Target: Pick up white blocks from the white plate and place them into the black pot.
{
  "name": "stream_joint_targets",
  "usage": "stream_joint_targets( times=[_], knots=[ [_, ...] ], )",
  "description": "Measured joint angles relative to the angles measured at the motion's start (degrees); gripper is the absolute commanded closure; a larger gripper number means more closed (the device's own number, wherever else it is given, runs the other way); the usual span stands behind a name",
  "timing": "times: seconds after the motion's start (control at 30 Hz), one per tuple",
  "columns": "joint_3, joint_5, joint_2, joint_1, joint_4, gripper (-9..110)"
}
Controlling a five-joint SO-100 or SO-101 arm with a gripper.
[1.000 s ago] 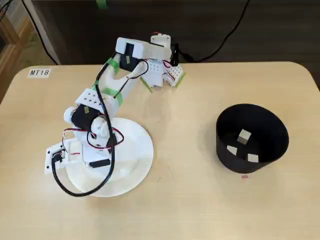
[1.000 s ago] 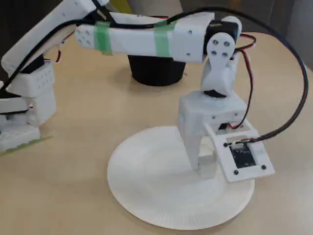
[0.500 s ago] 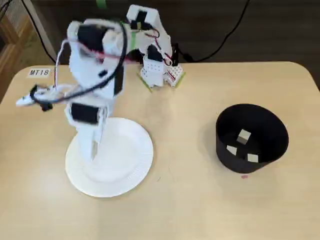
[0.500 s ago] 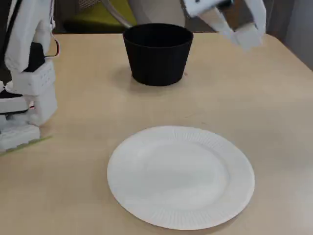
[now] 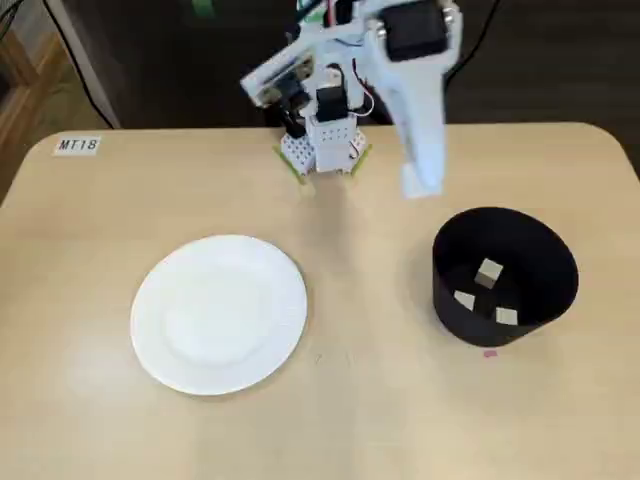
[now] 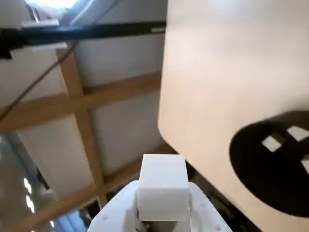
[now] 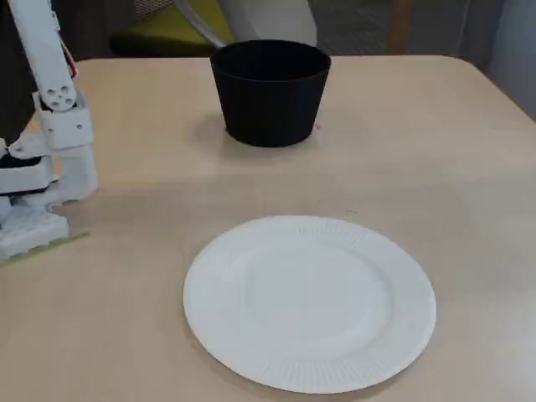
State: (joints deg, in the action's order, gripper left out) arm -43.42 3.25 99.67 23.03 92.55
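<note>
While jaws grip a white block [image 6: 163, 186], arm raised, black pot [image 5: 505, 275] holding three blocks, white plate [image 5: 219, 313] bare.

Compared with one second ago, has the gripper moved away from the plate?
Yes. The gripper has left the white plate and swung right in the fixed view, toward the black pot, holding a white block.

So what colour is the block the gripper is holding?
White; the block shows best in the wrist view, clamped in the gripper.
</note>
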Motion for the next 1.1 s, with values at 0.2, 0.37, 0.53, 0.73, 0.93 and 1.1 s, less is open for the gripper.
stream_joint_targets(
  times=[0.2, 0.37, 0.53, 0.73, 0.93, 1.1],
  knots=[
    [-39.99, 2.55, 23.82, 9.76, -24.52, 104],
    [-61.44, 0.35, 25.66, 12.83, -36.74, 104],
    [-65.13, -2.46, 18.72, 16.00, -43.95, 104],
    [-65.21, -5.45, 10.02, 17.14, -49.66, 104],
    [-65.21, -7.29, 5.98, 17.14, -51.68, 101],
    [-65.21, -9.23, 5.71, 17.14, -51.68, 63]
  ],
)
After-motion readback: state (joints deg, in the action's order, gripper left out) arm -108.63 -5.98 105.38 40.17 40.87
